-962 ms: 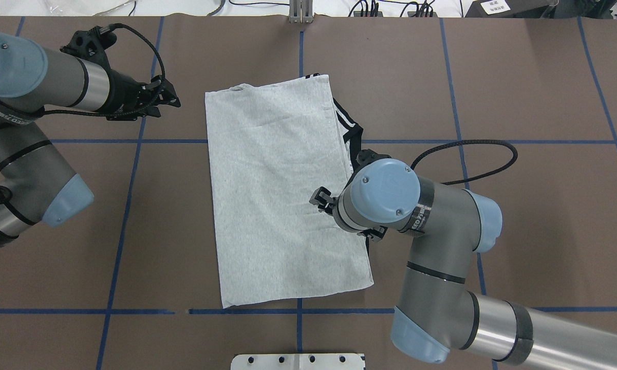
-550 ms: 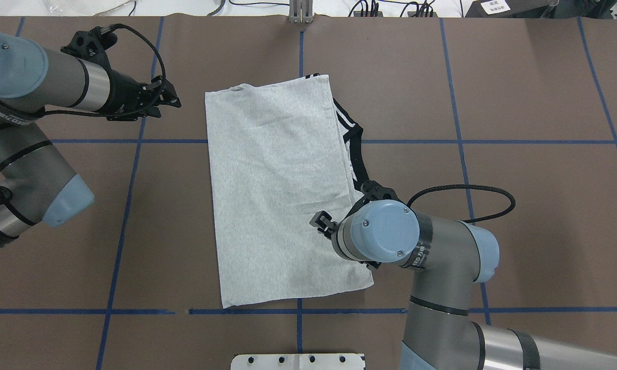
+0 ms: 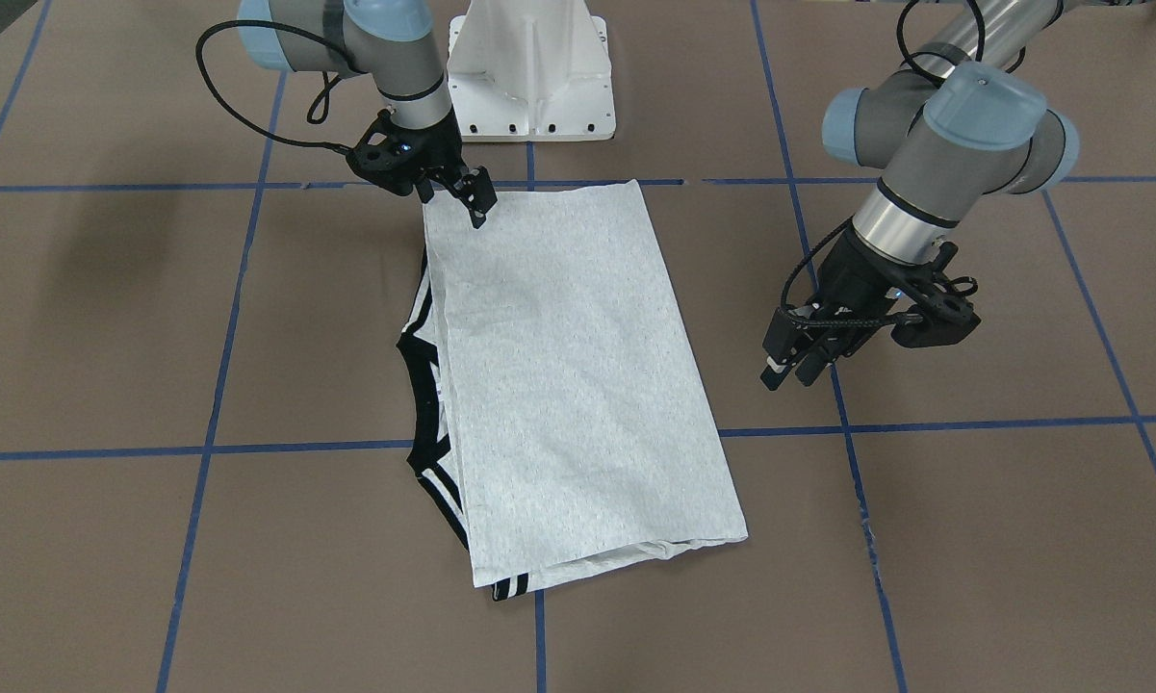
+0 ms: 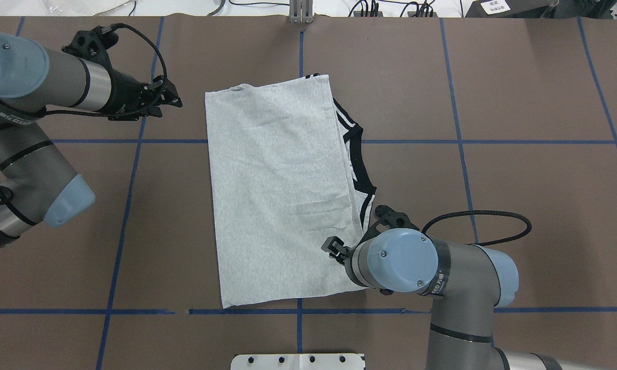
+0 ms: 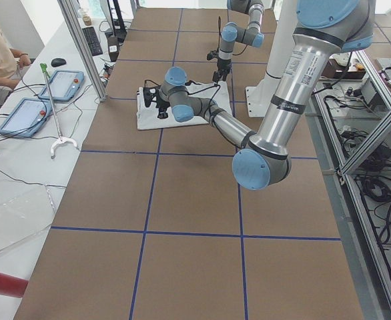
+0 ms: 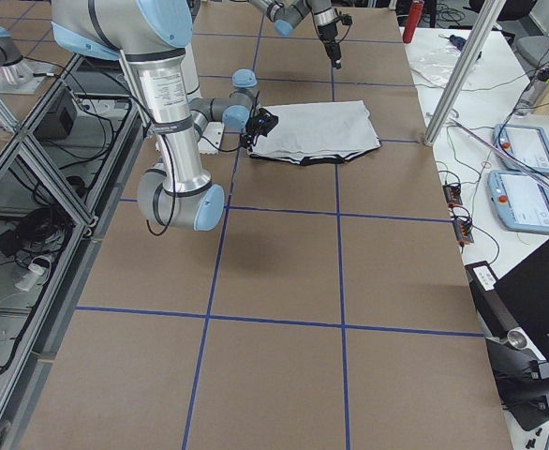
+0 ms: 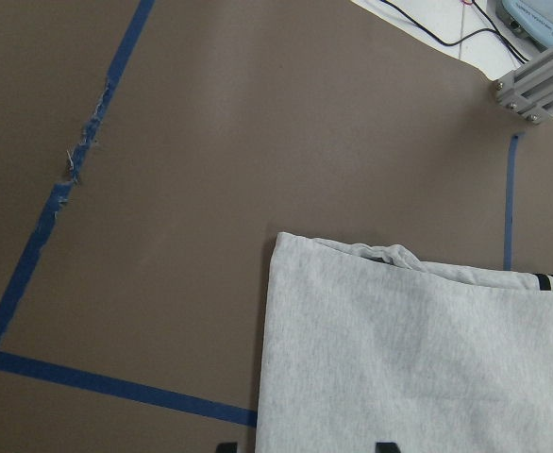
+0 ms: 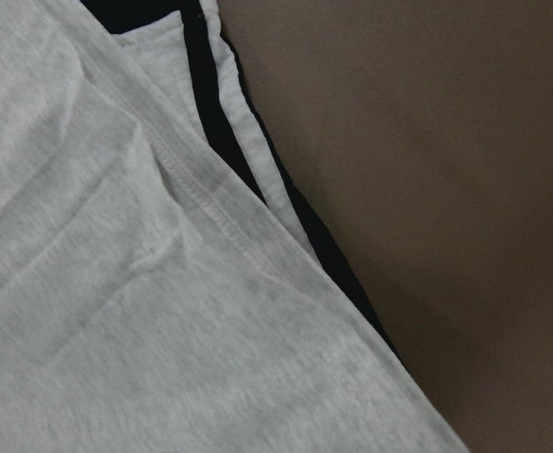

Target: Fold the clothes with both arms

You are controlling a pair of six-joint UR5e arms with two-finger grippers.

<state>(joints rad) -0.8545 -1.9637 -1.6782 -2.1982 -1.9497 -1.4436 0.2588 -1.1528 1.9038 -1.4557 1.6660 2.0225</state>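
The grey T-shirt (image 4: 277,190) lies folded lengthwise on the brown table, plain side up, with its black collar and striped trim (image 4: 357,154) showing along its right edge. The print is hidden. My right gripper (image 3: 457,197) hangs low over the shirt's near right corner with its jaws apart. In the overhead view it is mostly hidden under its wrist (image 4: 395,259). The right wrist view shows grey cloth (image 8: 116,283) and black trim (image 8: 248,151) close up. My left gripper (image 4: 170,100) is open and empty above bare table, left of the shirt's far left corner (image 7: 286,245).
The white pedestal base (image 3: 529,67) stands at the robot's side of the table. Blue tape lines (image 4: 128,205) cross the brown cover. A metal post (image 4: 300,13) stands at the far edge. Tablets (image 5: 62,83) and an operator are beyond that edge.
My right arm has moved along the shirt's right edge toward the robot, from mid-length to the near corner. The left arm and the shirt have stayed still.
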